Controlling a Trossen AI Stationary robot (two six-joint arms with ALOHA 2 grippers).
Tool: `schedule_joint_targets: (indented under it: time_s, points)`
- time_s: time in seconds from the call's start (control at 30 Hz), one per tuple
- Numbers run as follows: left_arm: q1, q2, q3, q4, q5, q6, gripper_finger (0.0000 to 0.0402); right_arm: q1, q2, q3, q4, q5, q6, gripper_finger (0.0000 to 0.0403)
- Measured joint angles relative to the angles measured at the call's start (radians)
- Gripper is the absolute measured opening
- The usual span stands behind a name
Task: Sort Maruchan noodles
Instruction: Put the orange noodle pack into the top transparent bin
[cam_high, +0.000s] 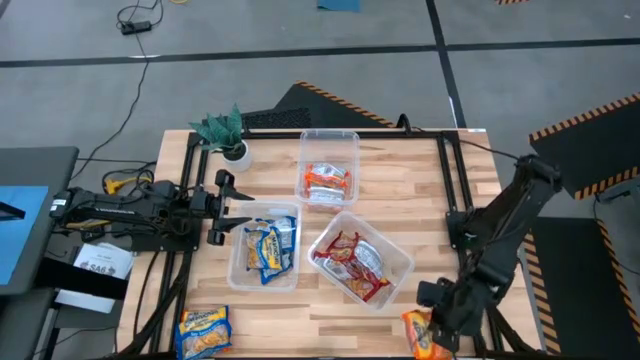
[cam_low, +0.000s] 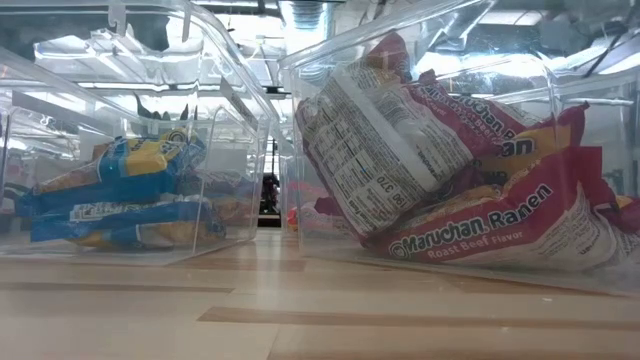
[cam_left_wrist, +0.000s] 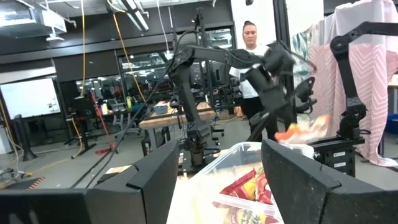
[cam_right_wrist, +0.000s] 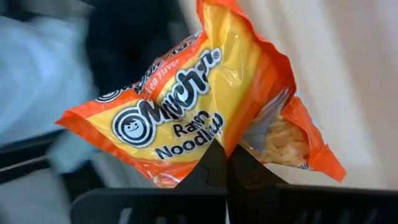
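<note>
My right gripper is over the table's near right corner, shut on an orange-yellow Maruchan packet, which also shows in the high view and far off in the left wrist view. My left gripper waits open at the table's left side, beside the bin of blue-white packets. Red packets lie in a second clear bin and orange ones in a third. One yellow-blue packet lies flat on the table's near left part. My right gripper pinches the orange-yellow packet between its two shut fingers at an edge of the wrapper. The packet stands out beyond the fingertips. In the left wrist view it looks lifted off the table.
Three clear bins stand mid-table: the orange one far, the blue one near left, the red one near right and turned askew. A small green plant sits at the far left. A person stands beyond the table.
</note>
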Motion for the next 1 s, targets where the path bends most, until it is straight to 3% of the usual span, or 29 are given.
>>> schedule_joint_targets:
  time_s: [0.2,0.47,0.77,1.0]
  points:
    - [0.0,0.0,0.0,0.005,0.0,0.0,0.0219,-0.037,-0.073,0.002,0.125,0.055,-0.084,0.0005]
    - [0.0,0.0,0.0,0.013,0.0,0.0,0.0219,-0.207,-0.122,0.002,0.222,0.053,-0.44,0.0006]
    - [0.0,0.0,0.0,0.019,0.0,0.011,0.0219,-0.566,-0.164,0.002,0.267,-0.023,-1.035,0.0008]
    - [0.0,0.0,0.0,0.023,0.0,0.016,0.0219,-0.898,-0.13,0.004,0.449,0.082,-1.366,0.0009]
